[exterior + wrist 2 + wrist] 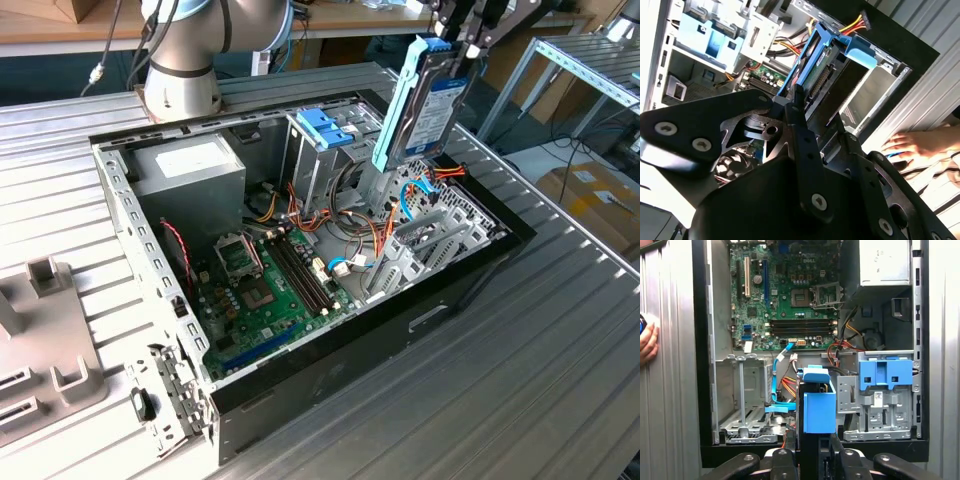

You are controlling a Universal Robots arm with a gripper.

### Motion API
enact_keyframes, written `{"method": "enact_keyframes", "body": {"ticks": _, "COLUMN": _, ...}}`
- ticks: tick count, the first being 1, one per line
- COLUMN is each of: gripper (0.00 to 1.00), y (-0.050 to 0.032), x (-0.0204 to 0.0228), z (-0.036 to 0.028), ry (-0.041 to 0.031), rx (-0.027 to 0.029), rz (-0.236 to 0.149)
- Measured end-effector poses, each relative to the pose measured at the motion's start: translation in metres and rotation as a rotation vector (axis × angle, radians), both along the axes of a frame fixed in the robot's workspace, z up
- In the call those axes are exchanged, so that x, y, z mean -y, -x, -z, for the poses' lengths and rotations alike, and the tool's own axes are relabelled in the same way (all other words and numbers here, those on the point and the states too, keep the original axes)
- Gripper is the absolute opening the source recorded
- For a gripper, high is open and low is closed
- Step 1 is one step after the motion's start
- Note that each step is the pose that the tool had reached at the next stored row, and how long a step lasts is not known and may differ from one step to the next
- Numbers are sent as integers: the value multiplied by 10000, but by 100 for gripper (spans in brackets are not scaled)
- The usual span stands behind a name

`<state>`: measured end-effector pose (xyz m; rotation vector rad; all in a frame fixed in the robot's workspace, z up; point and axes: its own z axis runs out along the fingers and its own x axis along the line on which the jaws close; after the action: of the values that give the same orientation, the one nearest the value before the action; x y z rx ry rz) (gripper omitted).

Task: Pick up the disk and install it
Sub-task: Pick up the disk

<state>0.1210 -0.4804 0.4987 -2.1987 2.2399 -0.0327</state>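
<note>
The disk (437,105), a silver-grey drive with a white and blue label and a light-blue frame, hangs upright over the far right end of the open computer case (440,300). My gripper (463,42) is shut on its top edge. In the first wrist view the disk (817,407) is seen end-on between the black fingers (782,460), above the gap between two drive bays. In the second wrist view the disk (816,67) points down into the case from the gripper (807,107).
A metal cage with a blue plastic top (325,128) stands beside the disk, and an open metal bay (745,400) lies on its other side. Loose orange and blue cables (420,190), the motherboard (265,290) and the grey power supply (190,165) fill the case. A person's hand (910,145) rests on the table outside.
</note>
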Motion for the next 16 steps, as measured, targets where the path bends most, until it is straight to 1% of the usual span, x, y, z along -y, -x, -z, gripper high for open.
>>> {"method": "enact_keyframes", "body": {"ticks": 1, "gripper": 35, "y": 0, "x": 41, "z": 1, "ry": -6, "rx": 0, "rz": 0}}
{"method": "enact_keyframes", "body": {"ticks": 4, "gripper": 35, "y": 0, "x": 106, "z": 0, "ry": -12, "rx": 0, "rz": 0}}
{"method": "enact_keyframes", "body": {"ticks": 6, "gripper": 35, "y": 0, "x": 133, "z": 0, "ry": -20, "rx": 0, "rz": 0}}
{"method": "enact_keyframes", "body": {"ticks": 13, "gripper": 35, "y": 0, "x": 143, "z": 0, "ry": -23, "rx": 0, "rz": 0}}
{"method": "enact_keyframes", "body": {"ticks": 16, "gripper": 35, "y": 0, "x": 153, "z": 0, "ry": -22, "rx": 0, "rz": 0}}
